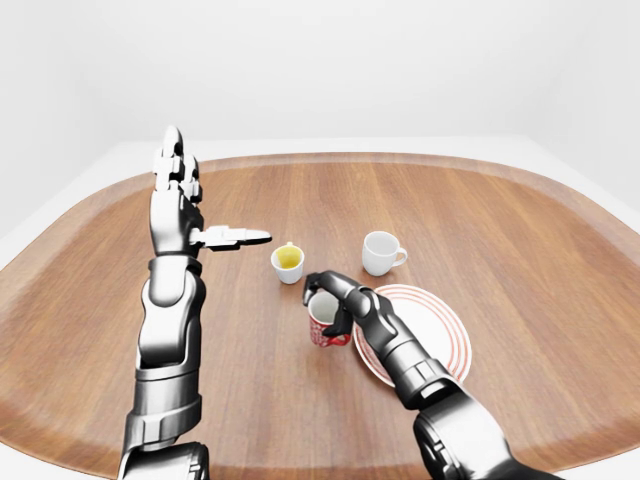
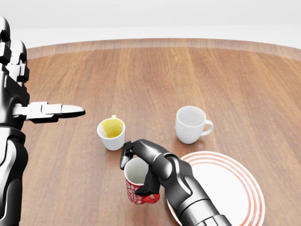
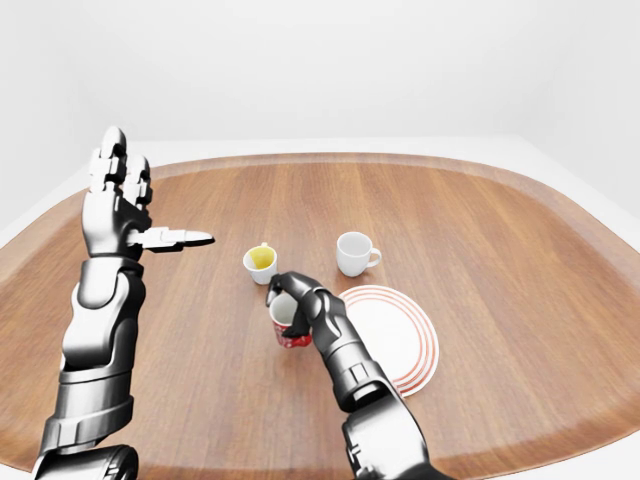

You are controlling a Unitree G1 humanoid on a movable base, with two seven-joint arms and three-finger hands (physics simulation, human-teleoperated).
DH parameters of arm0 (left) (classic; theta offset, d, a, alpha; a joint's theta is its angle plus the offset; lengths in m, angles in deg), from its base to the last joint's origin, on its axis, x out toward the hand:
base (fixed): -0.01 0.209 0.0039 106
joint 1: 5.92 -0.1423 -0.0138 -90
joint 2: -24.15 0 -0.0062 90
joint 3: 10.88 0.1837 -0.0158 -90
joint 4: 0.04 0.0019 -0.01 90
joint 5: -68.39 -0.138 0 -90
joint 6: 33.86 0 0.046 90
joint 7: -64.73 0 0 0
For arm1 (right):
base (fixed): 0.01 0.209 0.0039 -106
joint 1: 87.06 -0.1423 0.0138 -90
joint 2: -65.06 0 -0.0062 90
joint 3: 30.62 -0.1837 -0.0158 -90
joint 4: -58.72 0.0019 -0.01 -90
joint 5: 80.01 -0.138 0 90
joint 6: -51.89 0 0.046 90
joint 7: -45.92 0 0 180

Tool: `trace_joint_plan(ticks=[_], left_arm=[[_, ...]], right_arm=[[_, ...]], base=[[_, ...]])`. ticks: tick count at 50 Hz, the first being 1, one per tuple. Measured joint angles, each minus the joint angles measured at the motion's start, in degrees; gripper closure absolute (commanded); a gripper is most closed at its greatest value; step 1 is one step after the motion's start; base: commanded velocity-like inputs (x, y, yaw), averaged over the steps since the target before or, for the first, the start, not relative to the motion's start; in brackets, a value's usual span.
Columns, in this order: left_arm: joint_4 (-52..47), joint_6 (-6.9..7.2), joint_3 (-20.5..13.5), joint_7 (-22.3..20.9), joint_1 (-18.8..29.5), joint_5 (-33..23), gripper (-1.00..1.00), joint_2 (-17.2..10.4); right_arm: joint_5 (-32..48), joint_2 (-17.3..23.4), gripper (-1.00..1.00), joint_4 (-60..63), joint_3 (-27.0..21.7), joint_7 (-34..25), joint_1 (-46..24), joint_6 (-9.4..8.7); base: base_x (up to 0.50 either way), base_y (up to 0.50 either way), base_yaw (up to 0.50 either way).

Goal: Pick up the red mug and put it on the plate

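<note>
Head view: red mug [image 2: 136,186] in right robot hand [image 2: 153,167]

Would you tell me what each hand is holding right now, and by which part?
The right hand grips the red mug by its rim and side wall. The left hand is open and holds nothing.

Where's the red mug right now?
Head view, bottom centre: the red mug is in the right hand, just left of the plate.
</note>
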Motion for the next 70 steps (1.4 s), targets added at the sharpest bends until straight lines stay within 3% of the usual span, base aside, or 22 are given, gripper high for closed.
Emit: trace_joint_plan(ticks=[38,70], left_arm=[[-1.2,0.00,0.3,0.1,0.2,-0.3,-1.00,0.2],[-2.5,0.00,0.7,0.2,0.2,-0.8,-1.00,0.7]], right_arm=[[3.3,7.3,1.00,15.5,-2.4,-6.4,9.0,0.00],[3.4,13.0,1.00,19.5,-5.9,-7.6,12.6,0.00]], base=[[0.00,0.00,0.00],[0.00,0.00,0.00]])
